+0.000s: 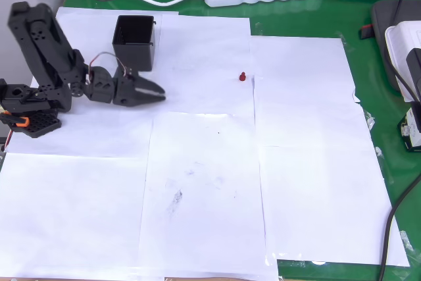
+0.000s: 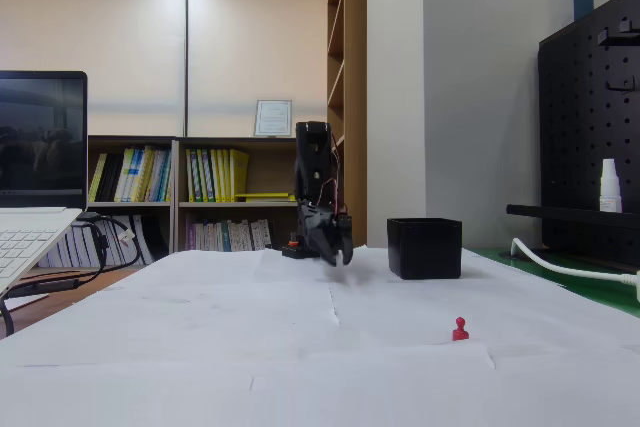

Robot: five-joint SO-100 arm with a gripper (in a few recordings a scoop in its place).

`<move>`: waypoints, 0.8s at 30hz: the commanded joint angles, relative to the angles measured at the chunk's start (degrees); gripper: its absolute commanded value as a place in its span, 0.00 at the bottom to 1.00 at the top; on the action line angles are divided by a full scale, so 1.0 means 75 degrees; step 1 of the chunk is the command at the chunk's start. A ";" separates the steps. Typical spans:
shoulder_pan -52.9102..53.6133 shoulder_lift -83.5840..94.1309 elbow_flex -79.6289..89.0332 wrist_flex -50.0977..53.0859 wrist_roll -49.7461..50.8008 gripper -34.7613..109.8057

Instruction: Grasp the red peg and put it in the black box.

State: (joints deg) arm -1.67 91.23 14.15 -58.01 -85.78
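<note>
Red peg [image 1: 242,77] upright on white paper [image 1: 197,182], well apart from end effector [image 1: 158,93]. End effector empty, slightly spread, just beside black box [image 1: 135,42]. Reach step: extend toward peg, open wider, descend centred over tiny head, pinch low, avoid knocking over.

Overhead view looks straight down; fixed view faces the arm at table height.
</note>
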 commanded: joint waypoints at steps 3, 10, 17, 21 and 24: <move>0.0164 0.1266 0.1746 -0.0164 0.0117 0.24; 0.0305 0.2074 0.2895 0.0176 0.0270 0.24; 0.0187 0.2555 0.3996 0.0680 0.0598 0.24; 0.0047 0.2777 0.4512 0.1008 0.0527 0.24; -0.0117 0.2813 0.4582 0.0973 0.0563 0.24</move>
State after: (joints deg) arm -1.05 112.59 44.82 -49.92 -81.04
